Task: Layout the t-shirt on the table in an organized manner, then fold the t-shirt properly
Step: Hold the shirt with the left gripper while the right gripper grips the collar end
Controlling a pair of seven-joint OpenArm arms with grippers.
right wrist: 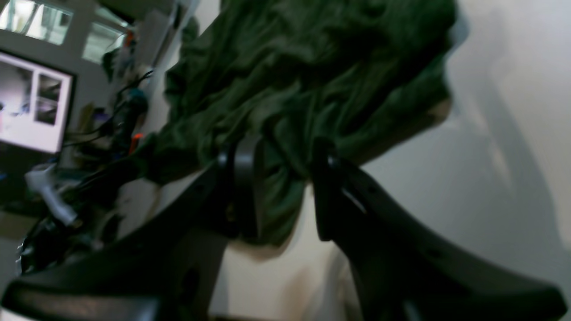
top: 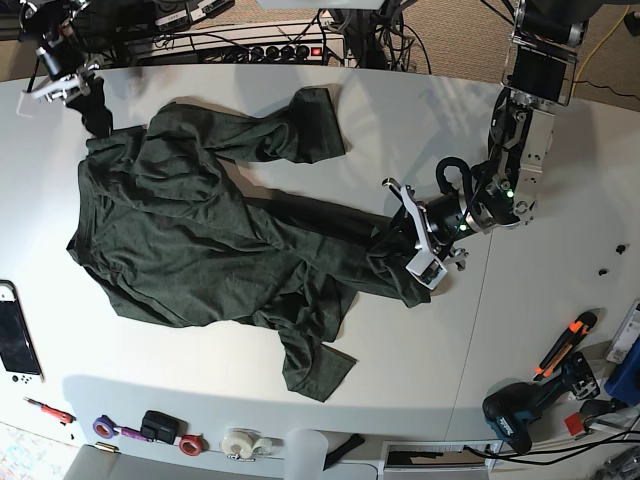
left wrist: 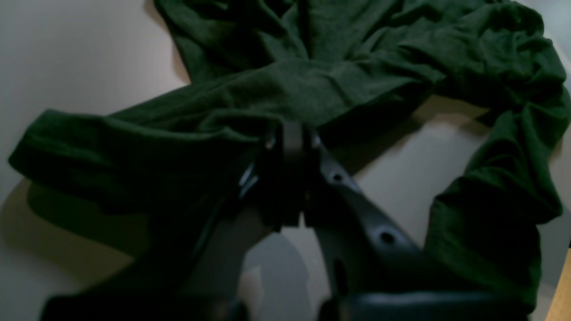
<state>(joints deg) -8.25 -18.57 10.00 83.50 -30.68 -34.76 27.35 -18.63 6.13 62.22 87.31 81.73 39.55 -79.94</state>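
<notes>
The dark green t-shirt [top: 200,240] lies crumpled and partly spread over the left and middle of the white table [top: 450,130]. One sleeve points to the back and one to the front. My left gripper [top: 395,240] is shut on the shirt's right edge; in the left wrist view the fingertips [left wrist: 292,133] pinch a fold of the t-shirt [left wrist: 312,80] well above the table [left wrist: 80,53]. My right gripper [top: 92,105] is part open and empty near the shirt's far left corner; in the right wrist view its fingers [right wrist: 243,178] are apart, with the t-shirt [right wrist: 290,67] beyond them.
A thin seam line [top: 478,330] crosses the table's right side. A power drill [top: 520,415] and an orange-handled tool [top: 565,345] lie at the front right. A smartphone lies at the left edge. Tape rolls [top: 240,443] sit along the front edge. A monitor [right wrist: 31,107] stands beyond the table.
</notes>
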